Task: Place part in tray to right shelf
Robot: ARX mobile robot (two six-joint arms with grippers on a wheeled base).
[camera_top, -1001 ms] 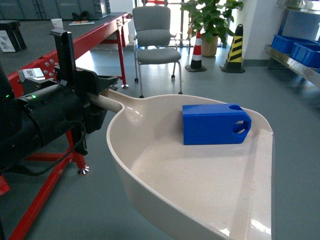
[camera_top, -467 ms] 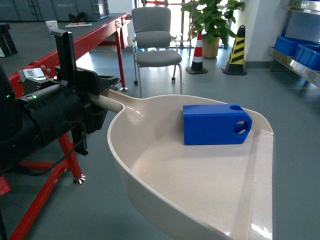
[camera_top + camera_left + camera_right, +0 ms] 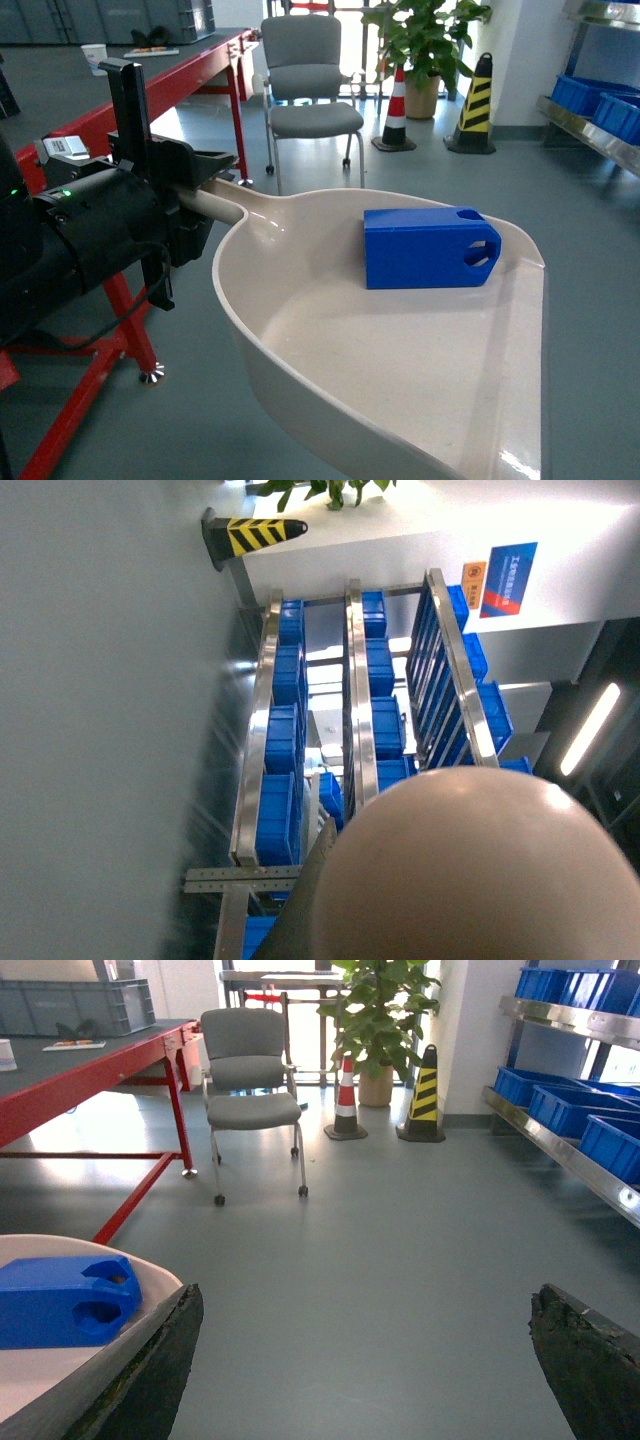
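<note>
Head view shows the carrying step in hand: the right shelf [image 3: 590, 125], a steel rack with blue crates [image 3: 570, 1105], stands well off at the right edge of the room, so the next move, as I judge it, calls for bringing the load across the floor [image 3: 420, 165] to that rack while holding it level. The tray [image 3: 330, 340], a broad cream scoop, hangs in the air before the robot, its handle running back to the left hand [image 3: 195, 195], which is closed around that handle. The left arm reaches forward, roughly level. The part [image 3: 430, 248] lies flat near the tray's far rim. The right hand [image 3: 365, 1360] is empty, its fingers [image 3: 150, 1370] spread wide beside the tray.
</note>
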